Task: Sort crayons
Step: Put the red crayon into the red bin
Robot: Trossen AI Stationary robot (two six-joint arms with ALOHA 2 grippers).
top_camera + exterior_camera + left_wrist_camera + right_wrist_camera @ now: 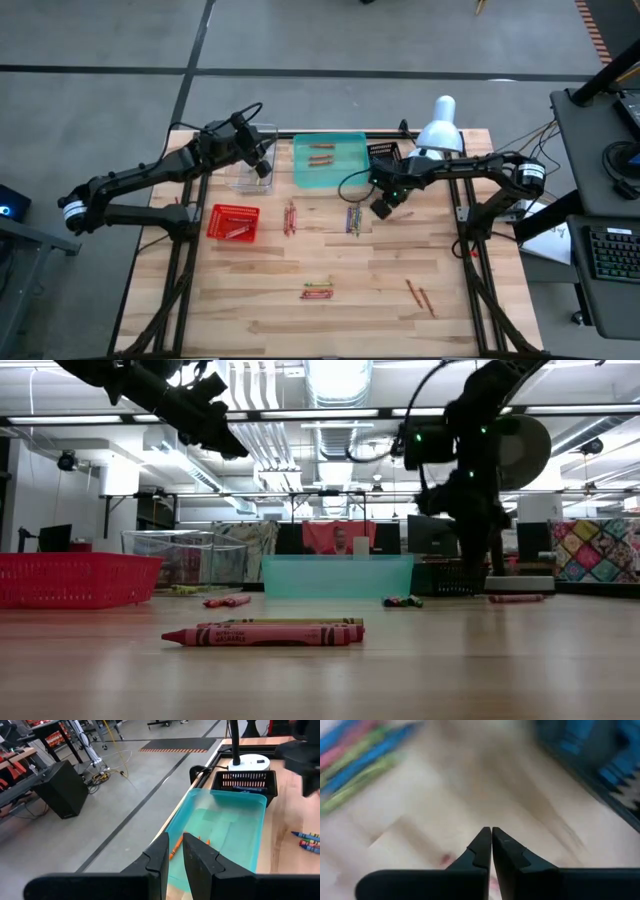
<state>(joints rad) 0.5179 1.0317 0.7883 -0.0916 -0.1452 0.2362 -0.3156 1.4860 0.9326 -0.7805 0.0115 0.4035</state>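
Hovering above the clear bin [252, 160] at the far left of the table, the left gripper [262, 165] has its fingers almost together with nothing visible between them, so I judge it has no crayon to drop. The right gripper [382, 207] hangs just beside the mixed crayons [353, 218] near the middle, fingers pressed together and empty, probably positioned to choose one. Other crayons already lie in the teal tray [352, 165] and the red mesh basket [216, 224]; loose groups wait on the wood nearer the front.
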